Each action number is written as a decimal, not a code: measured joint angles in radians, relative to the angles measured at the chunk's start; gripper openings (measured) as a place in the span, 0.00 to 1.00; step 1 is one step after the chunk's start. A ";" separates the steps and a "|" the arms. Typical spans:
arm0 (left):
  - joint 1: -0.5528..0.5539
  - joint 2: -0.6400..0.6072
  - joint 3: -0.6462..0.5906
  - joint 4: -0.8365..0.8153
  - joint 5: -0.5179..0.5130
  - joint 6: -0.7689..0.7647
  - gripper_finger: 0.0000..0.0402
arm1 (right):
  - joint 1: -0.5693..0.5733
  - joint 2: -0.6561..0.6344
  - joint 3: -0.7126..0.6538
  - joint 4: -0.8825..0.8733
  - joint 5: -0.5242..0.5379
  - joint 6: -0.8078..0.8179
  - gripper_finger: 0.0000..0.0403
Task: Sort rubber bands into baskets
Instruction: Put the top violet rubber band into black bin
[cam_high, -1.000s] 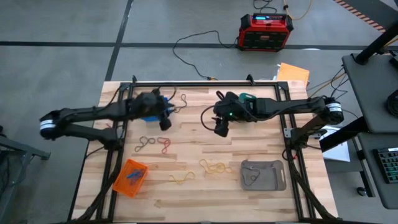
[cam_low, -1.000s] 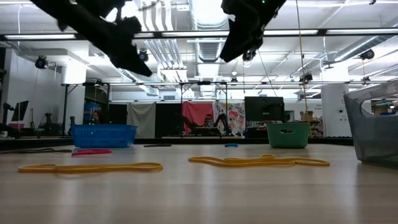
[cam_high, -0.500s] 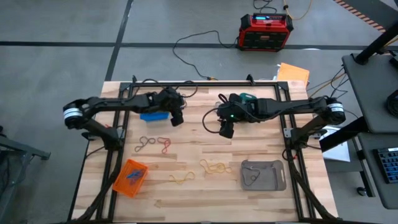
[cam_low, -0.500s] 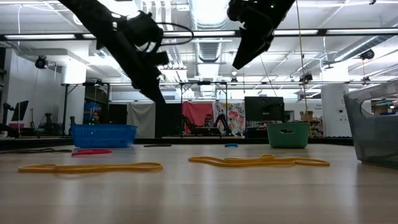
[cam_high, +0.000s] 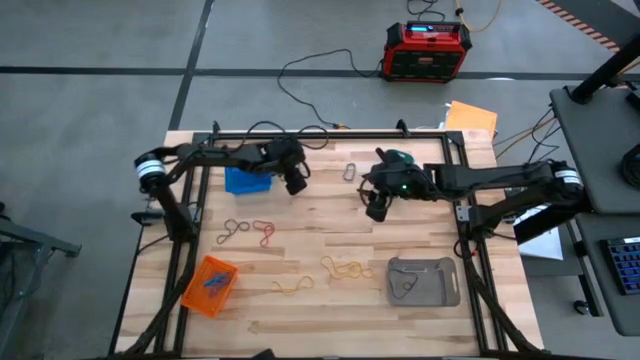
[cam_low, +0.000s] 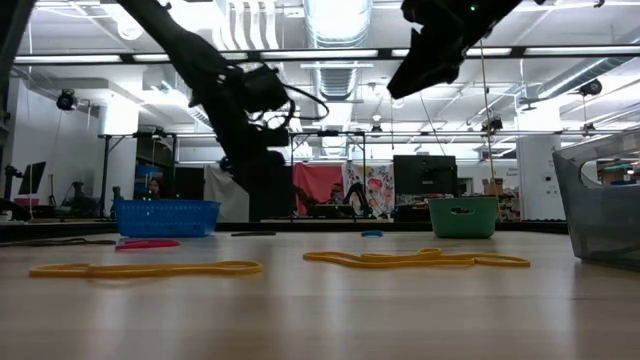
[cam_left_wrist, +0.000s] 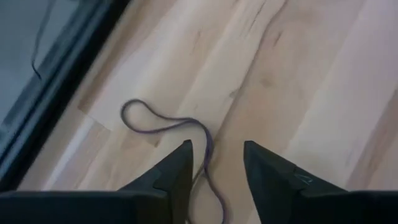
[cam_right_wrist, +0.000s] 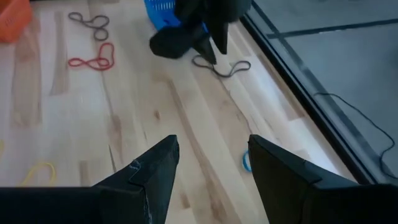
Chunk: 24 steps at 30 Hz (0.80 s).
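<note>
Both arms have swung right; the left gripper (cam_left_wrist: 214, 171), fingers spread, now straddles a dark band (cam_left_wrist: 163, 124) near the table's (cam_high: 420, 230) far edge. Right gripper (cam_right_wrist: 208, 168) hovers spread, empty. Pickup looks imminent.

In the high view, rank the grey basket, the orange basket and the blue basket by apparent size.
1. Wide flat grey plastic basket, clearly the largest.
2. Orange rectangular plastic basket.
3. Blue rectangular plastic basket; the left arm covers part of it, so its place against the orange one is unsure.
</note>
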 joint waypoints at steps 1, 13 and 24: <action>0.005 0.020 0.020 -0.022 0.002 -0.003 0.34 | 0.000 -0.008 -0.008 0.004 0.000 0.007 0.48; 0.045 0.141 0.086 -0.078 0.001 0.005 0.45 | 0.000 -0.021 -0.029 0.010 -0.001 0.044 0.48; 0.071 0.182 0.089 -0.068 0.046 0.054 0.39 | 0.000 -0.021 -0.029 0.010 -0.001 0.045 0.48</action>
